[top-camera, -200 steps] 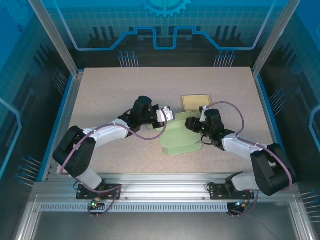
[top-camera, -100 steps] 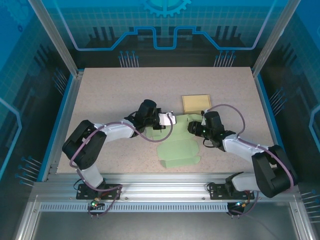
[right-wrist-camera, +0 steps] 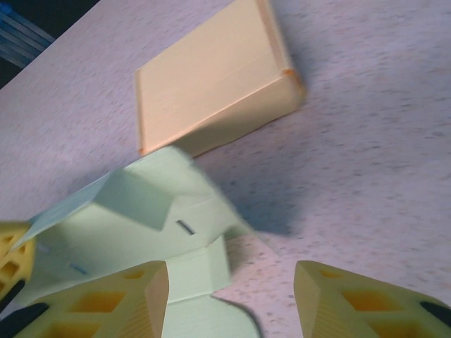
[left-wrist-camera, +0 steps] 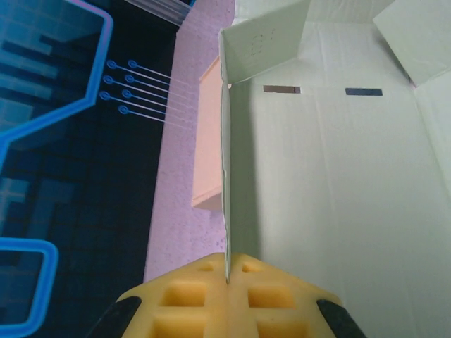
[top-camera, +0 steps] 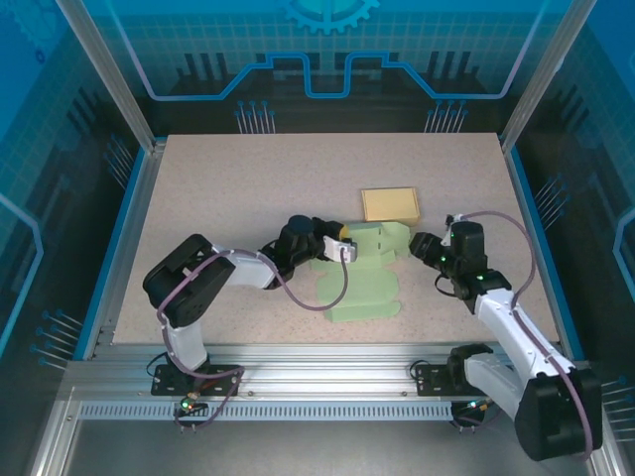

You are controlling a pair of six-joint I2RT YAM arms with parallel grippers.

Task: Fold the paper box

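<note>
The pale green paper box [top-camera: 362, 283] lies partly unfolded on the table, just right of centre. My left gripper [top-camera: 344, 249] is at its upper left corner, shut on the thin edge of an upright flap [left-wrist-camera: 227, 211]; the yellow pads [left-wrist-camera: 197, 296] meet on that edge. The box's inner panel with two slots [left-wrist-camera: 338, 197] spreads to the right of the flap. My right gripper [top-camera: 424, 248] hovers off the box's right end, open, with the box's edge and some table seen between its fingers [right-wrist-camera: 345, 299]. A folded green flap [right-wrist-camera: 141, 218] lies by its left finger.
A flat tan box [top-camera: 389, 204] rests on the table just behind the green one, seen as the tan box [right-wrist-camera: 211, 84] in the right wrist view and the tan box [left-wrist-camera: 209, 141] in the left. Blue-railed table edges [top-camera: 129, 218] bound the work area.
The right gripper has drawn back to the right. The left gripper has moved down, still holding the flap; the box has slid and flattened.
</note>
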